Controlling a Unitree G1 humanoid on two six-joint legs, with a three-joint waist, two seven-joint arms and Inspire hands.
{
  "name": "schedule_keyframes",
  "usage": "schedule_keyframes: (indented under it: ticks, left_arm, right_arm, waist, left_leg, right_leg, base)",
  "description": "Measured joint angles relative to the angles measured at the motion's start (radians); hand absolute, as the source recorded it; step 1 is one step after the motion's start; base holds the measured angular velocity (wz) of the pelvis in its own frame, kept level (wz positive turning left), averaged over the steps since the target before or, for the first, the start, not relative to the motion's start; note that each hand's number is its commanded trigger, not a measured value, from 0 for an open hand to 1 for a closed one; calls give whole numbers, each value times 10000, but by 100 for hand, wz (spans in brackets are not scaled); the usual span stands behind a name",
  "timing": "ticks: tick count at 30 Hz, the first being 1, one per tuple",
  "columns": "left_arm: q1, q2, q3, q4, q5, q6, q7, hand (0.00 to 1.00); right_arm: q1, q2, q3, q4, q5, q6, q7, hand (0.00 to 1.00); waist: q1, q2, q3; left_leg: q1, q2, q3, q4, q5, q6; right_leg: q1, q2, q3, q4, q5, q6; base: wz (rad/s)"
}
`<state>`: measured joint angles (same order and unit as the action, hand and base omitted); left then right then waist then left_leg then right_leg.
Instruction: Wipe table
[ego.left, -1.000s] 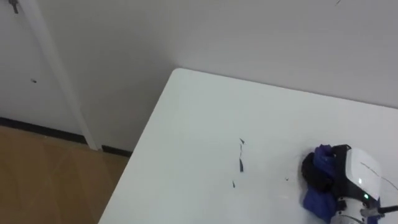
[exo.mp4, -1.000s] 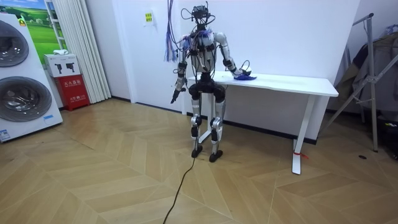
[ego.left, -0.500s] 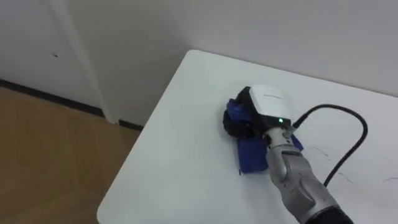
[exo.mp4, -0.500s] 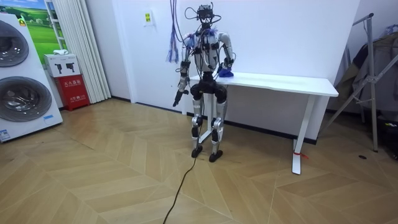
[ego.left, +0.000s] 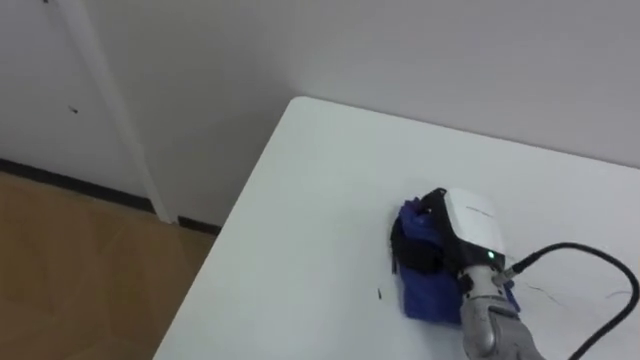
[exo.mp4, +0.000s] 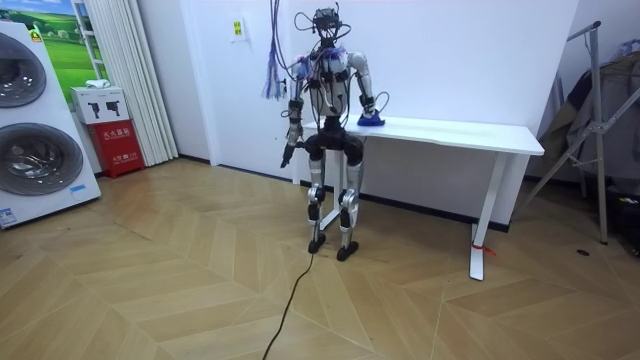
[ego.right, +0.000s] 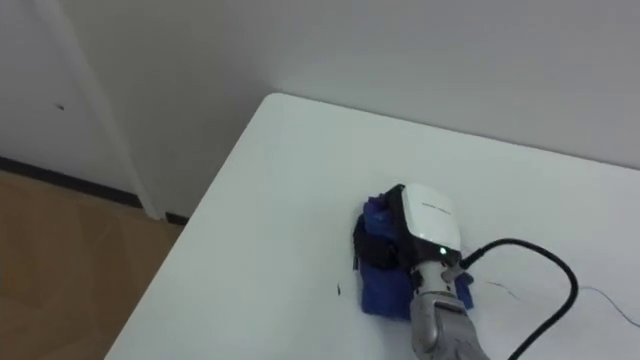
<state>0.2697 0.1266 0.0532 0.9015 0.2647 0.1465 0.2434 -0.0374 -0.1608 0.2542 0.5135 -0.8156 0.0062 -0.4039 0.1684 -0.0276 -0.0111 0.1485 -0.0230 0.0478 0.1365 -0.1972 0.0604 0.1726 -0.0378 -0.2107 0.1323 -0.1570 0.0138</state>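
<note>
A blue cloth (ego.left: 428, 297) lies bunched on the white table (ego.left: 320, 180) near its left end. My right hand (ego.left: 455, 232), with a white back, rests on top of it, dark fingers curled into the cloth; the same hand (ego.right: 417, 232) and cloth (ego.right: 383, 285) show in the right eye view. A small dark mark (ego.left: 379, 294) sits on the tabletop just left of the cloth, and thin lines (ego.left: 545, 292) to its right. In the room view I stand at the table's left end (exo.mp4: 470, 133), right hand on the cloth (exo.mp4: 372, 120), left hand (exo.mp4: 287, 153) hanging by my hip.
The table's left edge (ego.left: 215, 265) drops to wooden floor (ego.left: 70, 270). A white wall runs close behind the table. In the room view a washing machine (exo.mp4: 35, 150) and a red box (exo.mp4: 118, 145) stand far left, and a metal rack (exo.mp4: 600, 130) far right.
My right hand swept the cloth from the right toward the table's left end, then came back a little to the right. The eye view has shifted with it.
</note>
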Motion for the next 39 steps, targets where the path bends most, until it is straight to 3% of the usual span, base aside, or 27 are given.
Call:
schedule_keyframes:
  ticks: [4, 6, 10, 14, 17, 19, 21, 24, 27, 30, 32, 34, 36, 37, 39]
  left_arm:
    - [-205, -366, -21, -1, 21, -16, 283, 0]
    - [-298, -344, -210, 0, 13, -28, 327, 0]
    - [-380, -343, -236, 2, 9, -50, 594, 0]
    - [8, -279, -181, -2, 13, -46, 583, 0]
    - [222, -149, -135, -4, 11, -49, 532, 0]
    - [488, 4, -47, -6, 40, -53, 483, 0]
    - [659, 41, 471, -6, 127, -42, 484, 0]
    - [1020, 163, 1002, 14, 114, -25, 490, 0]
    - [883, 175, 728, 5, 107, -23, 474, 0]
    - [405, 38, 398, 38, -16, -55, 547, 0]
    - [23, -55, 113, 116, -204, -61, 578, 0]
    - [-491, -185, -313, 244, -280, -118, 623, 0]
    - [-750, -188, -568, 246, -359, -262, 633, 0]
    - [-829, -216, -653, 235, -362, -307, 643, 0]
    - [-898, -265, -669, 229, -364, -414, 654, 0]
  right_arm:
    - [-736, 166, 328, 5, -55, 729, 795, 100]
    - [-1064, 173, 620, -238, -103, 975, 1222, 100]
    - [-1576, 160, 741, -315, -181, 1095, 1677, 100]
    - [-1529, 11, 663, -222, -50, 566, 1602, 100]
    - [-952, -13, 198, 32, 575, -15, 1080, 100]
    - [-345, -9, -309, 261, 657, -501, 312, 100]
    - [289, -19, -987, 224, 696, -739, -263, 100]
    - [1233, -133, -1822, 256, 872, -982, -1103, 100]
    - [1136, -279, -1908, 580, 1358, -992, -1293, 100]
    - [456, -172, -1482, 973, 1368, -584, -1075, 100]
    - [-6, -26, -1050, 778, 1357, 101, -566, 100]
    - [-703, 9, 96, 158, 1342, 1056, 400, 100]
    - [-1476, 284, 893, 32, 840, 1173, 1091, 100]
    - [-1939, 603, 1171, 57, 578, 1140, 1373, 100]
    - [-2435, 760, 1193, 183, 443, 909, 1566, 100]
  waist:
    - [375, -27, 26]
    - [476, -106, 63]
    - [632, -252, 189]
    - [485, -290, 196]
    - [220, -263, 225]
    - [-7, -219, 197]
    - [-114, -219, 166]
    - [-525, -237, 106]
    - [-595, -125, 12]
    - [-373, -82, -2]
    - [-196, -93, 3]
    - [261, -102, 18]
    - [380, -145, 57]
    - [462, -141, 103]
    - [703, -160, 213]
  left_leg:
    - [-87, 57, 361, -17, 17, -25]
    - [-239, 107, 474, -15, 50, -68]
    - [-420, 176, 520, -17, 105, -130]
    - [-376, 208, 547, -36, 106, -138]
    - [-321, 199, 392, -31, 86, -110]
    - [-178, 109, 212, -25, 43, -50]
    - [-144, 66, 137, -18, 13, -2]
    - [-4, 7, -19, -16, -31, 69]
    - [37, -69, 6, 10, -73, 142]
    - [169, -55, 255, -27, -81, 161]
    - [183, -23, 527, -53, -89, 146]
    - [80, 117, 992, -81, -46, 57]
    - [-5, 207, 1113, -73, -14, -31]
    - [-31, 239, 1089, -75, 8, -67]
    - [-99, 259, 992, -76, 23, -95]
  right_leg:
    - [-352, 32, 243, 208, 35, -56]
    - [-585, 66, 251, 258, 72, -116]
    - [-798, 138, 213, 221, 104, -167]
    - [-824, 160, 174, 190, 105, -169]
    - [-668, 118, -26, 163, 101, -162]
    - [-428, 47, -115, 41, 58, -93]
    - [-332, 16, -139, 14, 38, -60]
    - [-15, -47, -290, 15, 26, -39]
    - [13, -117, -372, 30, 17, 41]
    - [9, -118, -222, 95, 42, 83]
    - [-100, -74, 53, 102, 47, 89]
    - [-507, 19, 162, 316, 114, -14]
    - [-646, 98, 145, 347, 167, -101]
    - [-680, 138, 136, 341, 187, -134]
    - [-777, 168, 107, 317, 188, -143]
  base:
    - [-28]
    - [-24]
    - [-5]
    - [0]
    - [24]
    - [31]
    - [22]
    - [14]
    - [-6]
    - [-31]
    - [-53]
    - [-63]
    - [-27]
    - [0]
    - [18]
